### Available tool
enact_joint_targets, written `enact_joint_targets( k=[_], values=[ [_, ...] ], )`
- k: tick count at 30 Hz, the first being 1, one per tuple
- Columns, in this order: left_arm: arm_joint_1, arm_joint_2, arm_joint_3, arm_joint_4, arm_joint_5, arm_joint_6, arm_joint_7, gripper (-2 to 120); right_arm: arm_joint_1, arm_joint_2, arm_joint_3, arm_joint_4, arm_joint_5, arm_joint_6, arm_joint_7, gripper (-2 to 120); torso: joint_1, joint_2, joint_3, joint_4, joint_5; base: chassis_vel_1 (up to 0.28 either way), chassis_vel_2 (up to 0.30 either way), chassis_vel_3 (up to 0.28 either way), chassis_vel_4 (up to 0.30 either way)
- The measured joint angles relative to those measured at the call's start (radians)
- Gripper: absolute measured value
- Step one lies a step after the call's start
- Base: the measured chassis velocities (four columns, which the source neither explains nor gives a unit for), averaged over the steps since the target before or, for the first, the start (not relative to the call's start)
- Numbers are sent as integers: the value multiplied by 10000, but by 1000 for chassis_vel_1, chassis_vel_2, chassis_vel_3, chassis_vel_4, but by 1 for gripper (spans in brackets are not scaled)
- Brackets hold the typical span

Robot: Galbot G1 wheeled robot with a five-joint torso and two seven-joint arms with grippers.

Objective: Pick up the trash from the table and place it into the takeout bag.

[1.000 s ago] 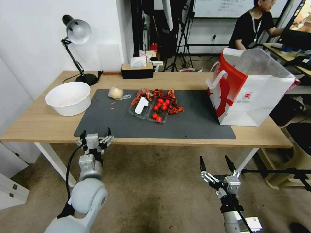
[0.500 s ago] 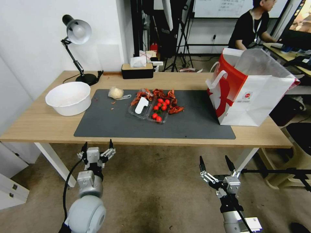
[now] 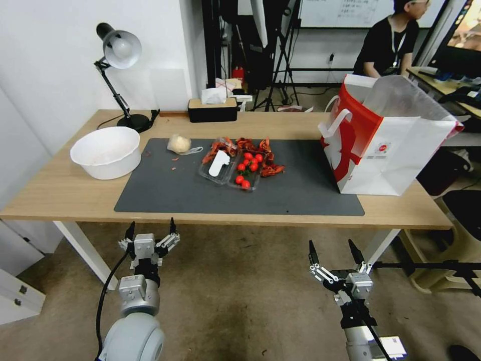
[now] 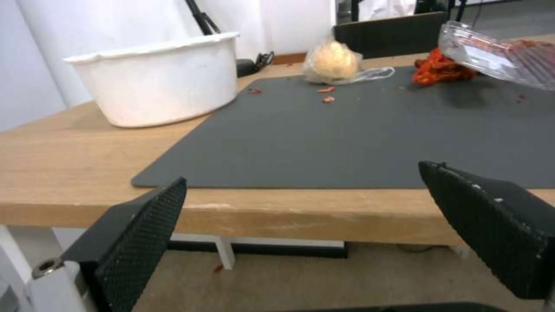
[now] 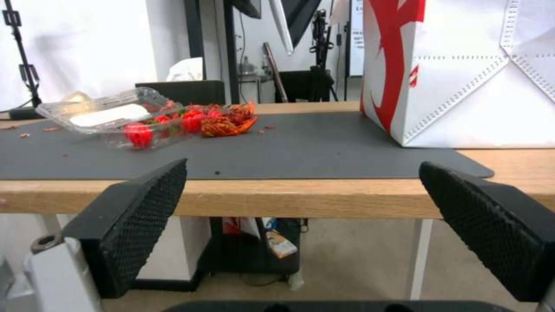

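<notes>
Both my grippers hang below the table (image 3: 65,193) front edge with jaws spread wide, holding nothing: left gripper (image 3: 149,231) lower left of frame, right gripper (image 3: 334,250) lower right. One takeout bag (image 3: 396,150) stands far right. One pale wad (image 3: 179,143), one clear tray (image 3: 229,168) of tomatoes, one white bowl (image 3: 106,151). My left wrist shows crumbs (image 4: 327,94) by the wad.
</notes>
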Motion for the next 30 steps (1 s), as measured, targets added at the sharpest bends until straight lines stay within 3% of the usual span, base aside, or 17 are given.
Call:
enact_joint_targets(
  k=[16, 24, 30],
  values=[
    [-503, 75, -401, 219, -359, -66, -22, 100, -44, -32, -30, 0, 7, -2, -72, 100, 0, -1, 0, 0, 0, 0, 0, 0, 0],
    [-1940, 630, -208, 860, -1032, 303, 175, 100, -2, 37, 0, -7, -105, 67, -197, 100, 0, -2, 1, 0, -3, 0, 0, 0, 0],
    [-3518, 1401, 552, 1401, -1879, 835, 338, 100, -29, 84, 87, 55, -121, 64, -191, 100, 1, -1, 1, 0, -2, 0, 0, 0, 0]
  ],
)
